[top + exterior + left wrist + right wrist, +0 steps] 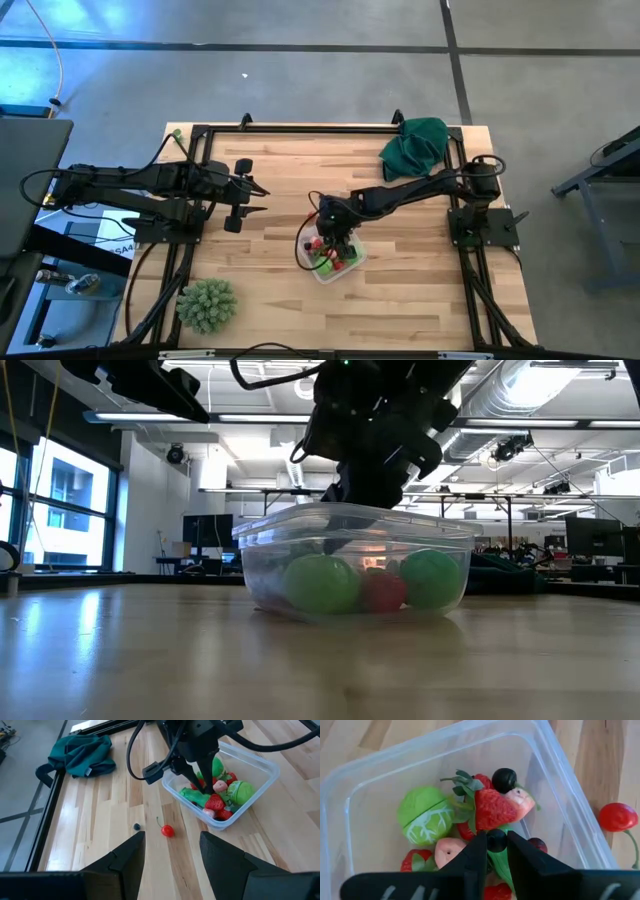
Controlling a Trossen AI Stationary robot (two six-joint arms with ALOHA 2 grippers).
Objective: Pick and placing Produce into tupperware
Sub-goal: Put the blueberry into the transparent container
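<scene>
Waiting at the left side of the tabletop (400, 300), the left pincer (252, 197) hangs high with its two fingers apart and nothing between them. No words or labels can be read on the tabletop.

Near the bottom left corner rests a spiky pale-green ball (207, 304).

In the middle sits the tupperware (336, 259), a clear box. Inside it lie toy pieces of produce (216, 802): a bright green round piece with pale lines (425, 818), a red strawberry with green leaves (492, 809), a pink piece (451, 852), a dark round berry (504, 779) and more red ones. On the wood just beside the box lies a red cherry (167, 831) with a thin stem, and near it a tiny dark bit (137, 826).

The right arm reaches from the right side and bends down into the box. The right pincer (496, 851) points down among the pieces, its fingers close together with a small dark berry (496, 840) pinched between the tips.

At the far right corner lies a dark green cloth (415, 144), crumpled.
</scene>
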